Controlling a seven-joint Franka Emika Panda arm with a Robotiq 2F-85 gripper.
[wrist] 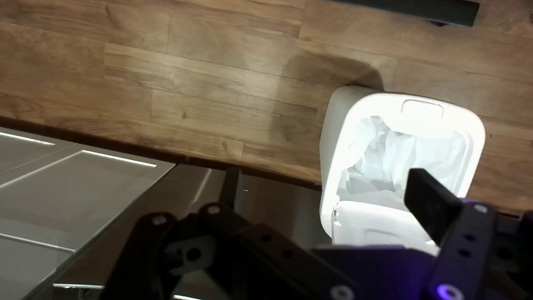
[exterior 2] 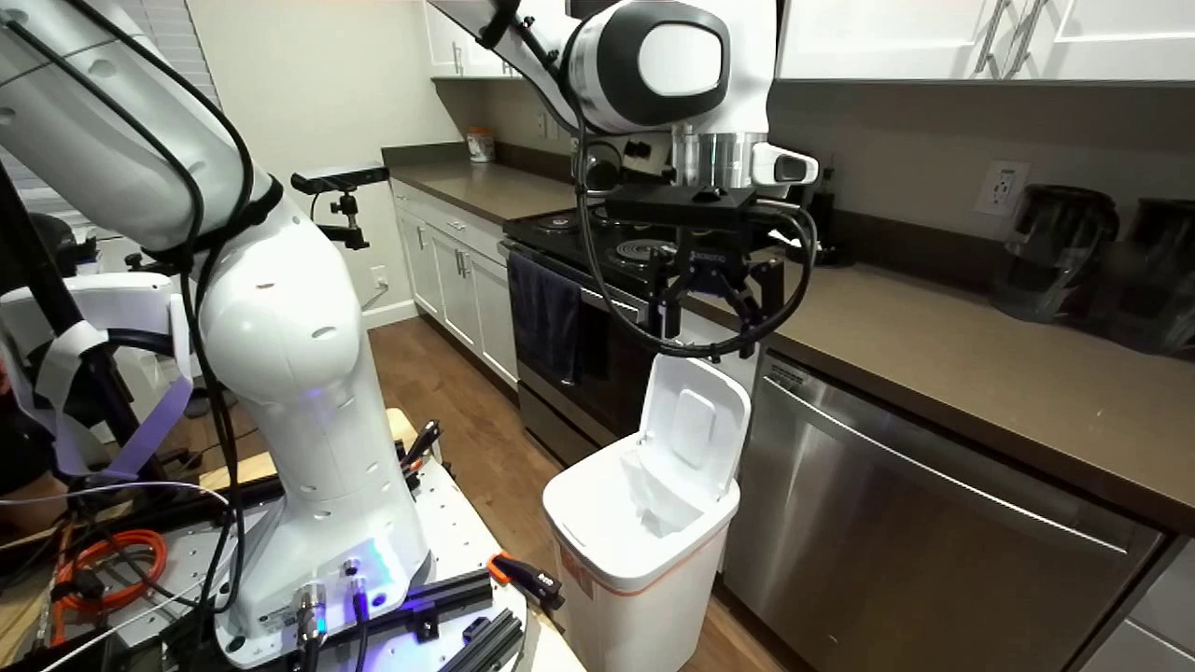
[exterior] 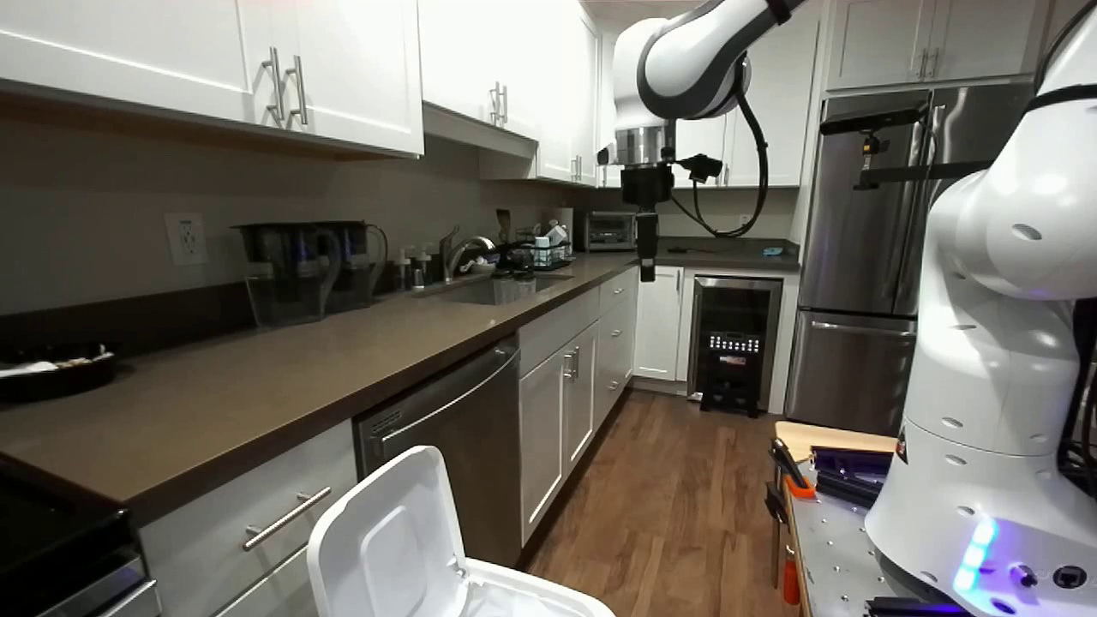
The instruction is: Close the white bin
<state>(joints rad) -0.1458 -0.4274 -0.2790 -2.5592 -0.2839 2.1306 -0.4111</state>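
The white bin [exterior 2: 644, 597] stands on the floor beside the dishwasher, holding a white liner. Its lid [exterior 2: 695, 420] is open and tilted up on the side toward the counter. In an exterior view the raised lid [exterior: 390, 548] and part of the bin rim [exterior: 531, 591] show at the bottom edge. My gripper [exterior 2: 717, 313] points down, open and empty, well above the bin and apart from the lid. In the wrist view the gripper [wrist: 327, 187] has its fingers wide apart. The bin's opening and rim [wrist: 333, 179] lie below, around the right finger, which hides part of them.
The counter [exterior: 360, 368] and stainless dishwasher [exterior 2: 915, 504] run along the wall behind the lid. Upper cabinets [exterior: 343, 77] hang above. A stove [exterior 2: 597, 336] stands beyond the bin. The robot's bench [exterior 2: 467, 541] with tools is across from the counter.
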